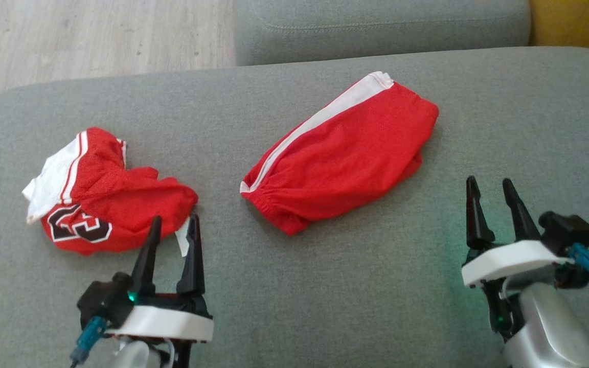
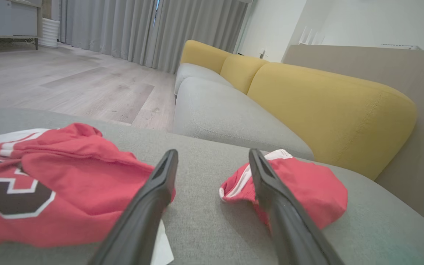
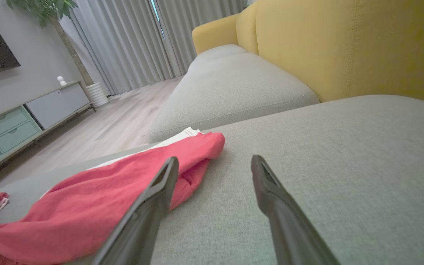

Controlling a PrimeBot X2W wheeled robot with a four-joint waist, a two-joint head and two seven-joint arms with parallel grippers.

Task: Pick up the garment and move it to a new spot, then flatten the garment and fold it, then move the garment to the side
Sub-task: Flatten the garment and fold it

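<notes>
- The jersey [image 1: 110, 199] lies crumpled in a heap on the left part of the grey cushion [image 1: 325, 296], black number facing up, with a white label [image 1: 182, 241] sticking out at its near right edge
- Handling, as I judge it: light, limp mesh cloth with no stiffness; it will sag and drape from any held point, and a thin pinch may slip off or take only one layer
- Hold point, as I judge it: a raised fold or the white-trimmed hem, gathering several layers, not the label
- My left gripper [image 1: 175, 219] stands wide open and empty, fingertips at the jersey's near right edge; I cannot tell whether they touch the cloth
- The shorts [image 1: 345, 153], red with a white stripe, lie fairly flat at the middle of the cushion, well apart from the jersey
- My right gripper [image 1: 490, 180] stands wide open and empty, near the shorts' right end, over bare cushion
- Beyond the cushion's far left edge: wood floor [image 1: 95, 36]
</notes>
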